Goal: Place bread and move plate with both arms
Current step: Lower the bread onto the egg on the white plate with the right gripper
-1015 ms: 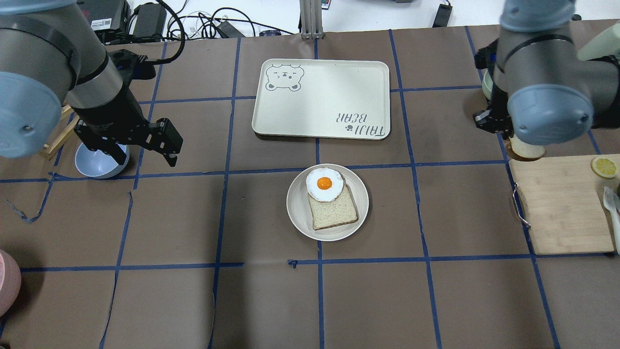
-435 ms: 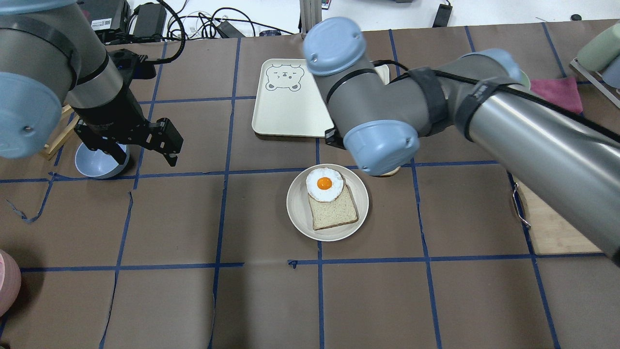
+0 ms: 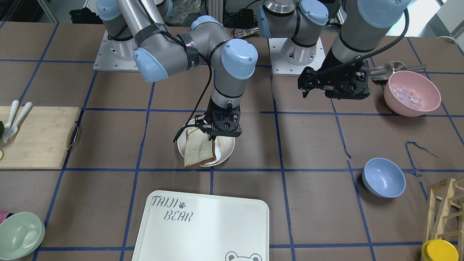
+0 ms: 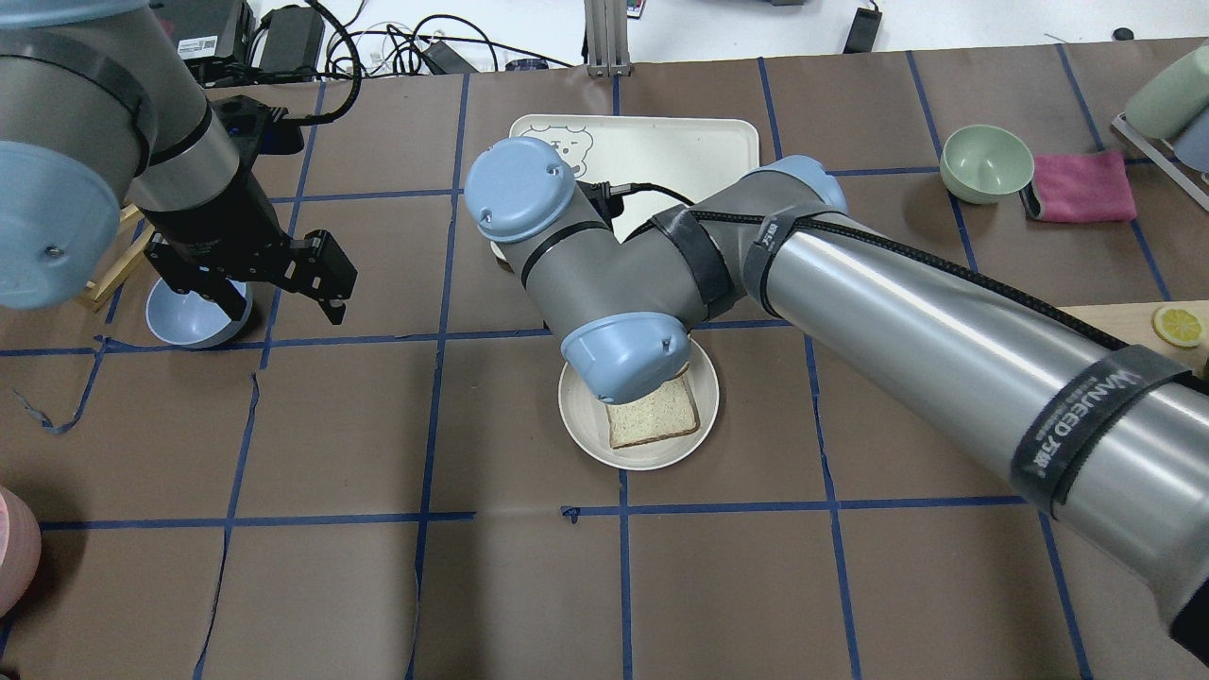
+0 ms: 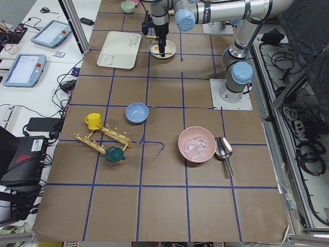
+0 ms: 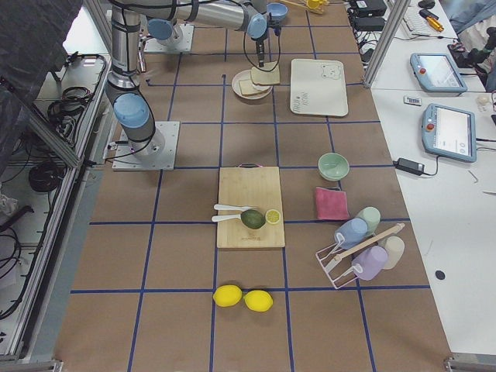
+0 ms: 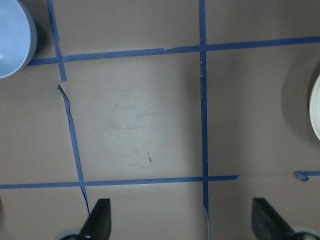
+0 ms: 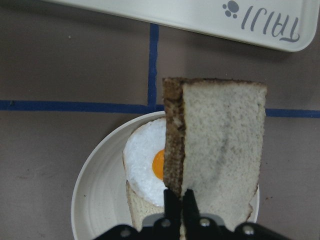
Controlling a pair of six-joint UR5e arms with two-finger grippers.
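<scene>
Right arm comes in from the right side in the overhead view, elbow folded, wrist pointing straight down over the plate [image 4: 578, 430]. The right gripper [image 8: 179, 204] is clamped on the bread [image 8: 222, 145], pinching it at one edge so the slice hangs on end, dark crust down one side. It hangs right above the egg [image 8: 144, 167] and the paler slice [image 4: 654, 416] already lying in the plate. Can't tell if the bread's bottom edge touches anything yet.

Left arm is off at about 9 o'clock from the plate, wrist down. The left gripper [image 7: 181, 221] has its jaws spread wide with nothing in them, just bare table under it. The blue bowl [image 4: 184, 326] sits right beside it.

The table [image 4: 850, 586] is brown paper with a blue tape grid. Going outward from the plate in the overhead view: the tray [image 4: 694, 142] is close by at 12 o'clock with a small gap, the board [image 3: 36, 137] is out at 3 o'clock, and the green bowl [image 4: 987, 162] is farther off at 2.

Room-wise, there's bare paper all around the plate at 3, 6 and 9 o'clock. The strip between plate and tray is narrow.
</scene>
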